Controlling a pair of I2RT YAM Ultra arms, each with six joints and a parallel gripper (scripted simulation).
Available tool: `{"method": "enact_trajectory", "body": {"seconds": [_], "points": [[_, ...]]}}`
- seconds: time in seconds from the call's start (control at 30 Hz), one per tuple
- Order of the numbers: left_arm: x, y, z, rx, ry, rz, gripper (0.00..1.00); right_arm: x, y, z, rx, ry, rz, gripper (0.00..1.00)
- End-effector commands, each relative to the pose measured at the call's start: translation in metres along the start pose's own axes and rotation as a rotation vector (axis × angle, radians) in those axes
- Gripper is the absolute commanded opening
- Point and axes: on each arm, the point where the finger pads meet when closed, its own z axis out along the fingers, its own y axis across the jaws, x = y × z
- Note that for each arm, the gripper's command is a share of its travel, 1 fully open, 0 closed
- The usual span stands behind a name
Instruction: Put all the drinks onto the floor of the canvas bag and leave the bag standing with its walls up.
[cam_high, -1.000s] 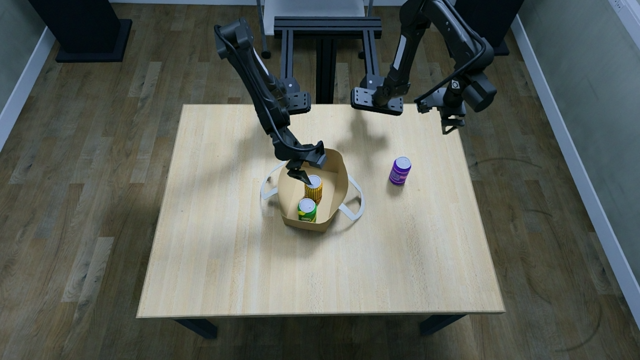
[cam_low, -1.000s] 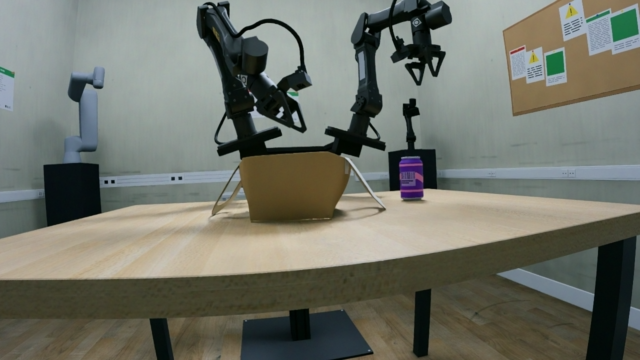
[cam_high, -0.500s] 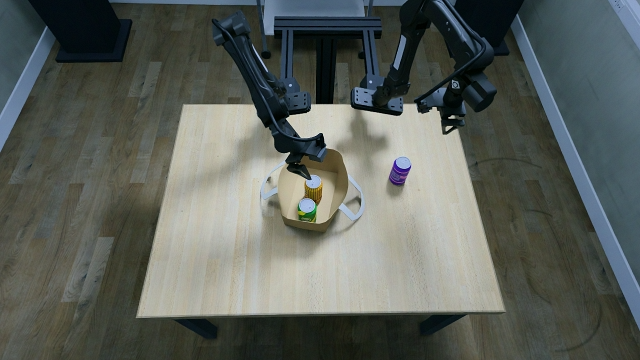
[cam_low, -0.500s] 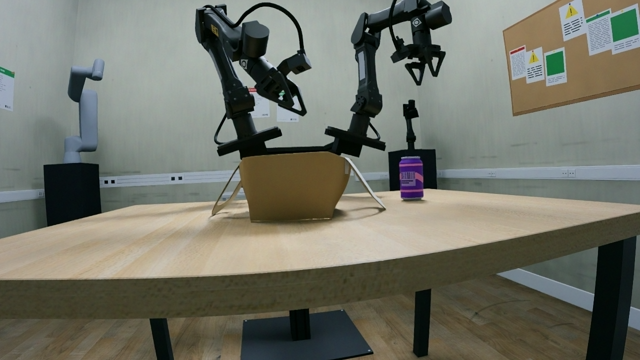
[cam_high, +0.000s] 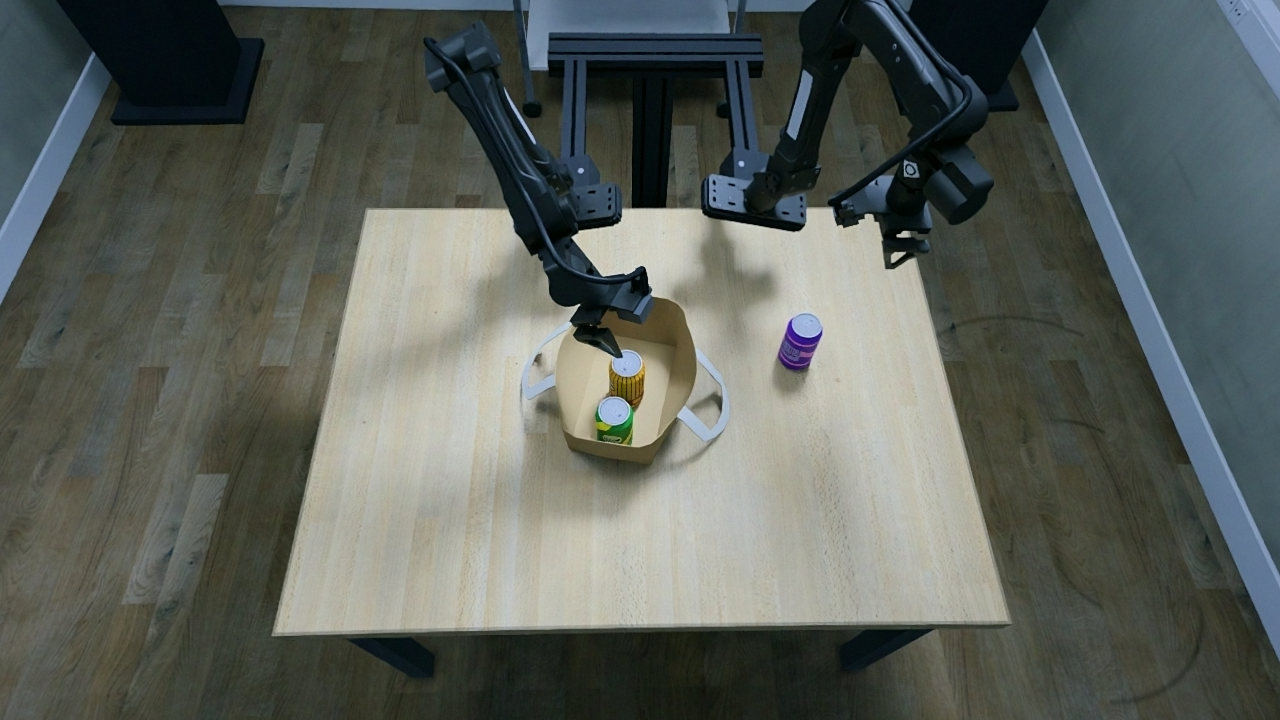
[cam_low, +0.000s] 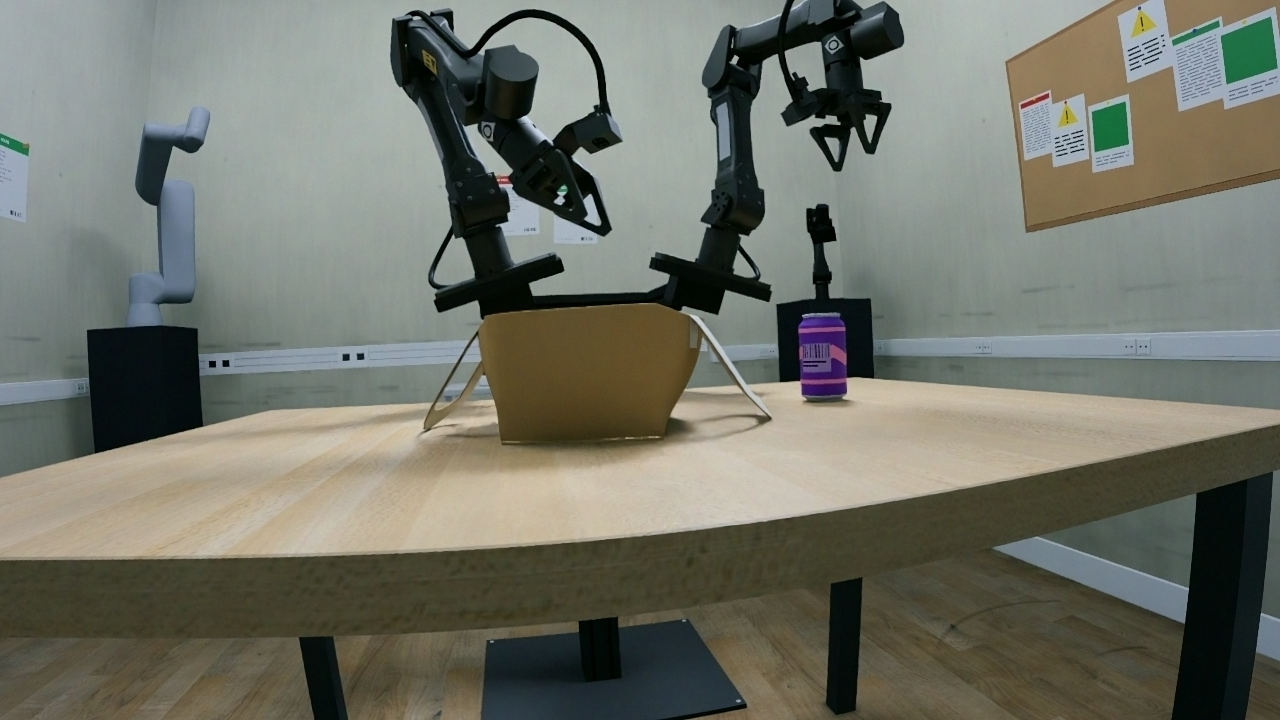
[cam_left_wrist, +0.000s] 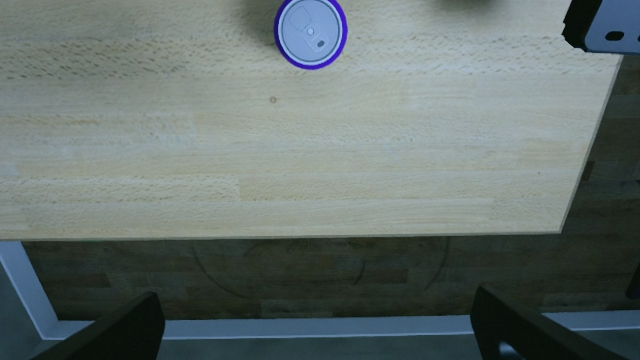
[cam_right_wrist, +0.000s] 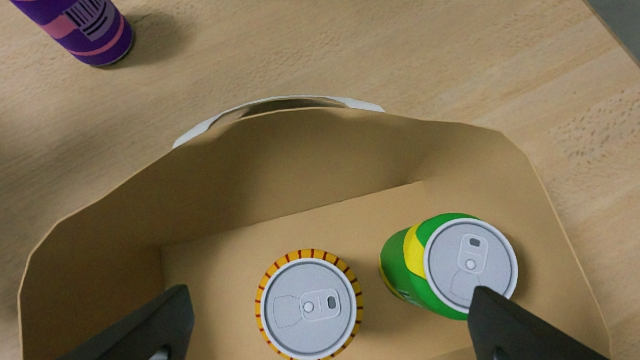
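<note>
Purple can (cam_high: 799, 342) (cam_low: 822, 356) (cam_left_wrist: 311, 32) (cam_right_wrist: 90, 30) on the table (cam_high: 626, 537) (cam_low: 626, 510) (cam_left_wrist: 320, 150) (cam_right_wrist: 500, 65), between two and three o'clock of the bag (cam_high: 680, 376) (cam_low: 590, 376) (cam_right_wrist: 300, 150) from the top: likely smooth, thin-walled, moderately heavy; pinch it mid-body. Lid up, long axis vertical. Left end effector (cam_high: 904, 250) (cam_low: 848, 143) (cam_left_wrist: 317, 300) and right end effector (cam_high: 606, 338) (cam_low: 595, 219) (cam_right_wrist: 329, 301) are both released, holding nothing.

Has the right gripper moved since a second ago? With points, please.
Yes, upward: in the exterior view, the right gripper (cam_high: 608, 343) (cam_low: 594, 223) (cam_right_wrist: 329, 301) now hangs higher above the canvas bag (cam_high: 682, 358) (cam_low: 586, 376) (cam_right_wrist: 280, 165) than it did.
</note>
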Motion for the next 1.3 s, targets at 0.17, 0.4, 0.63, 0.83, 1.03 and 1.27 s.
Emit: {"method": "enact_trajectory", "body": {"seconds": [0.17,0.4,0.63,0.83,1.03,1.27], "points": [[0.000,0.004,-0.013,-0.045,0.001,0.003,1.00,-0.017,-0.003,-0.007,0.010,-0.047,-0.018,0.84],[0.000,0.004,-0.014,-0.046,0.002,0.004,1.00,-0.029,-0.009,0.008,0.023,-0.048,-0.011,0.84],[0.000,0.004,-0.014,-0.046,0.002,0.004,1.00,-0.064,-0.001,0.038,0.005,-0.058,-0.013,0.84],[0.000,0.004,-0.014,-0.046,0.002,0.004,1.00,-0.090,0.024,0.069,-0.047,-0.051,-0.051,0.84],[0.000,0.004,-0.014,-0.046,0.002,0.004,1.00,-0.131,0.058,0.109,-0.063,-0.077,-0.059,0.84],[0.000,0.004,-0.014,-0.046,0.002,0.004,1.00,-0.154,0.102,0.143,-0.095,-0.079,-0.085,0.84]]}}
